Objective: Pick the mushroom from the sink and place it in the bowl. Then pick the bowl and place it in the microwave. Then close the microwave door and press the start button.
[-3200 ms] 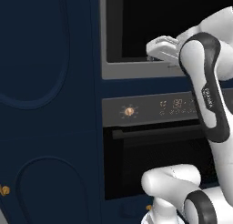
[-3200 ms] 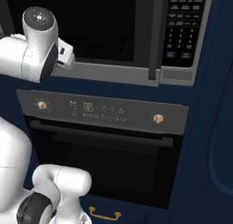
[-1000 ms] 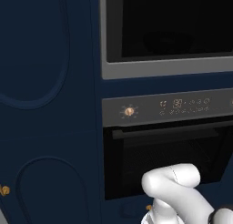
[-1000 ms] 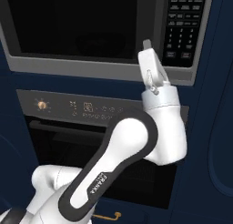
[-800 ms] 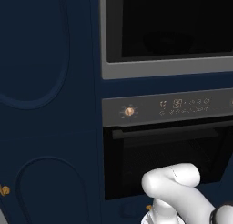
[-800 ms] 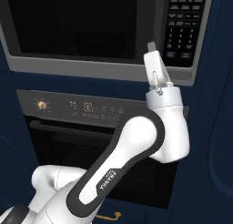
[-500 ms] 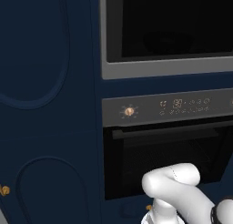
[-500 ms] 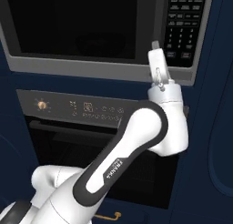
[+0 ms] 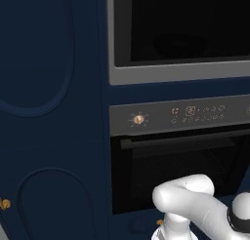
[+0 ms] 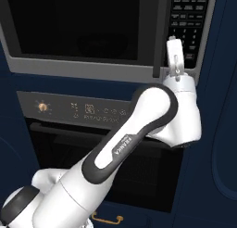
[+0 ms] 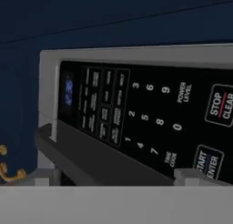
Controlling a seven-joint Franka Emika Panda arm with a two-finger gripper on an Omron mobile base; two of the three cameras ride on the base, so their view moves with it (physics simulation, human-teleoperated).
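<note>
The microwave door (image 10: 78,23) is shut, its dark glass and grey strip flush with the frame, and it also shows in the left base view (image 9: 185,24). Through the glass a faint round shape, apparently the bowl (image 10: 105,42), sits in the cavity. The mushroom is hidden and the sink is out of view. My gripper (image 10: 172,53) points upward just in front of the lower part of the button panel (image 10: 187,14), open and holding nothing. In the hand view its fingertips (image 11: 45,175) stand wide apart below the keypad, with the start button (image 11: 209,161) at the right.
Below the microwave is the oven, with a brass knob (image 10: 42,106), a digital display (image 9: 190,110) and a handled door (image 9: 180,141). Navy cabinet panels (image 9: 49,88) flank both sides. A brass drawer pull (image 10: 106,218) sits low.
The arm has swung from the left of the microwave front over to the right. In the last second the open gripper has crept up and right toward the button panel.
</note>
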